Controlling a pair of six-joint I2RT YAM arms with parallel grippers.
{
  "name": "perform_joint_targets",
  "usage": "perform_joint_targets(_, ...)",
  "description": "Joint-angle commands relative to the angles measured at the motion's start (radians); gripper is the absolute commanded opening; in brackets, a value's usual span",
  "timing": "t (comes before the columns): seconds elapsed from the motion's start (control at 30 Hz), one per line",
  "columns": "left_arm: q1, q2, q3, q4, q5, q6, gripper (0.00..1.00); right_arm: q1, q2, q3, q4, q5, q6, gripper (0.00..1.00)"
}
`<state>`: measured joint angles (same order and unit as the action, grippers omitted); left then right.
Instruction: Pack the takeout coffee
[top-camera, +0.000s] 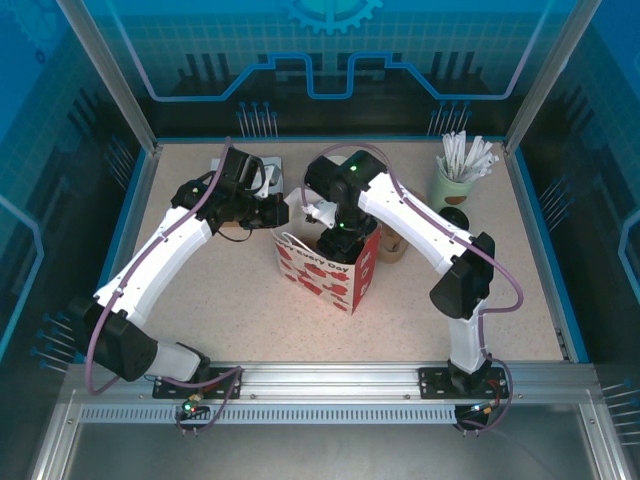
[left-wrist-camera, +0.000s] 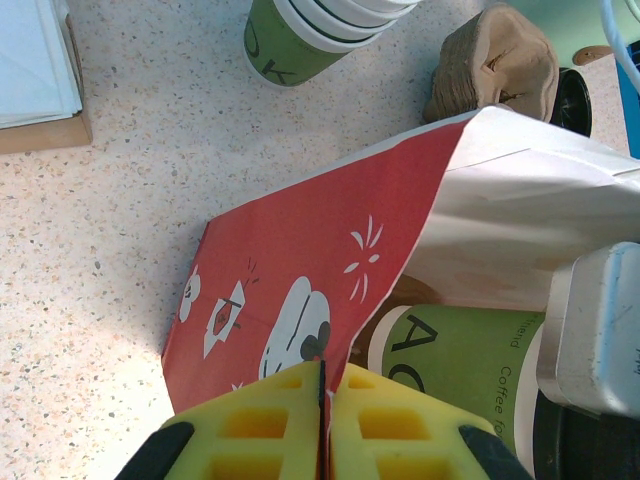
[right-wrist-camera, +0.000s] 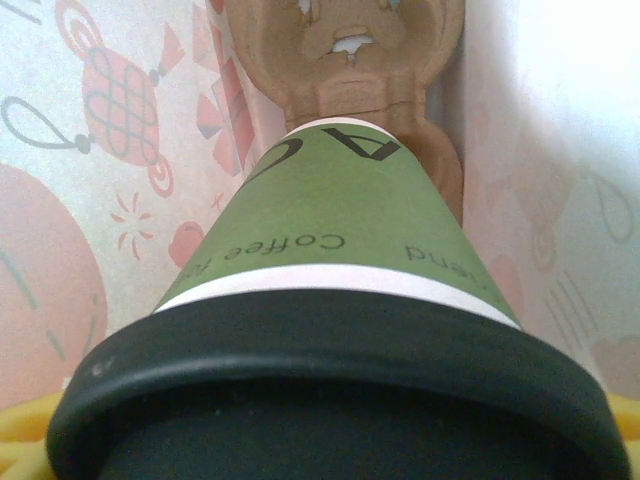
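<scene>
The takeout coffee (right-wrist-camera: 340, 220) is a green paper cup with a black lid. It hangs inside the red and white paper bag (top-camera: 335, 275), with my right gripper (right-wrist-camera: 320, 440) shut on it just under the lid. Yellow fingers (right-wrist-camera: 20, 435) show at the lid's sides. From the left wrist the cup (left-wrist-camera: 450, 360) is visible through the bag's open mouth. My left gripper (left-wrist-camera: 323, 365) is shut on the bag's red top edge (left-wrist-camera: 330, 250) and holds the mouth open. From above, the left gripper (top-camera: 283, 212) is at the bag's left rim and the right gripper (top-camera: 340, 235) reaches down into the bag.
A brown moulded cardboard holder (right-wrist-camera: 340, 50) lies in the bag beyond the cup's base. Another brown holder (left-wrist-camera: 495, 65) stands to the right of the bag and a stack of green cups (left-wrist-camera: 300, 35) behind it. A pale-green pot of white sticks (top-camera: 455, 185) is at the back right, a flat box (left-wrist-camera: 35, 70) at the back left.
</scene>
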<state>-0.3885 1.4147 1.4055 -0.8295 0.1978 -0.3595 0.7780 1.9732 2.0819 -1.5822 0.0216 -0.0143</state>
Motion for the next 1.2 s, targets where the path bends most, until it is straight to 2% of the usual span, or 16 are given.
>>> perform_joint_targets(0.0,-0.006,-0.022,0.023,0.006,-0.008,0.018,0.09,-0.003,-0.026,0.026,-0.039,-0.016,0.011,0.73)
perform_joint_targets(0.3,-0.006,-0.023,0.023,0.008,-0.009,0.019,0.11,-0.002,-0.032,0.028,-0.033,-0.015,0.01,0.73)
perform_joint_targets(0.37,-0.006,-0.028,0.023,0.013,-0.011,0.021,0.18,-0.003,-0.038,0.029,-0.029,-0.017,0.014,0.73)
perform_joint_targets(0.43,-0.006,-0.038,0.02,0.021,-0.015,0.022,0.29,-0.005,-0.046,0.036,-0.027,-0.018,0.02,0.73)
perform_joint_targets(0.57,-0.005,-0.07,0.027,0.039,-0.025,0.037,0.41,-0.019,-0.066,0.047,-0.02,-0.028,0.037,0.73)
perform_joint_targets(0.73,-0.005,-0.137,0.018,0.076,-0.068,0.066,0.64,-0.034,-0.094,0.043,0.003,-0.061,0.052,0.73)
perform_joint_targets(1.0,-0.004,-0.299,-0.087,0.211,-0.12,0.123,0.8,-0.06,-0.129,0.077,0.015,-0.091,0.079,0.72)
perform_joint_targets(1.17,-0.004,-0.385,-0.161,0.311,-0.071,0.204,0.89,-0.083,-0.179,0.12,0.01,-0.113,0.108,0.72)
